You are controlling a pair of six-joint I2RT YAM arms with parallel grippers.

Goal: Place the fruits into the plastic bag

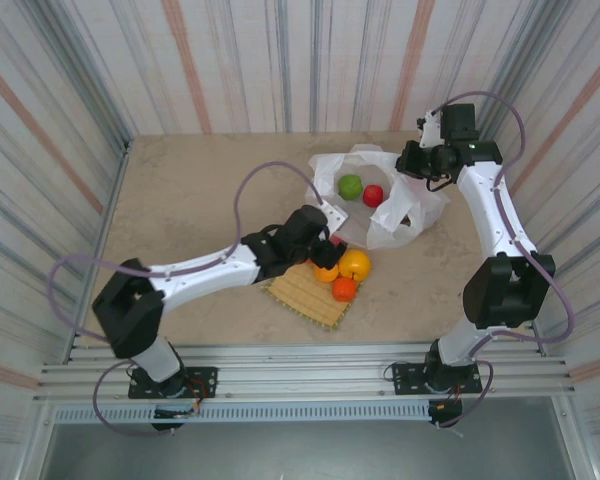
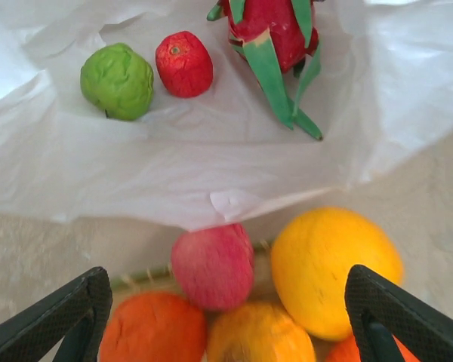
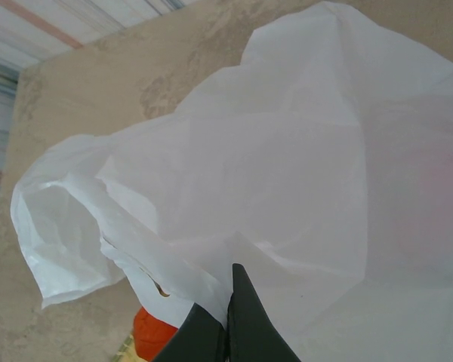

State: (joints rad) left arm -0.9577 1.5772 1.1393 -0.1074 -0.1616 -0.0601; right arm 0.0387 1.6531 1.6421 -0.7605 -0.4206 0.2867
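On the desk (image 1: 200, 200), right of centre and toward the back, lies the bag (image 1: 400, 215), its mouth open toward the left arm (image 1: 210, 270). The right arm (image 1: 495, 220) reaches to the bag's far right edge; the right jaws are closed tight, and in the right wrist view the thin film (image 3: 287, 166) runs into their tips, so they pinch the bag. The left arm stretches across to the bag's near edge. The left jaws stand wide with nothing gripped, hanging above the fruits heaped on the mat (image 1: 305, 295), which lies just in front of the bag.

Three fruits lie inside the bag: a dragon fruit (image 2: 268, 30), a green fruit (image 1: 351, 187) and, just beside it, a red apple (image 1: 373, 195). Outside the bag, on the mat, sit a large yellow fruit (image 1: 355, 264), a pink apple (image 2: 213, 265) right at the bag's lip, and oranges (image 1: 344, 289), all packed close and touching.
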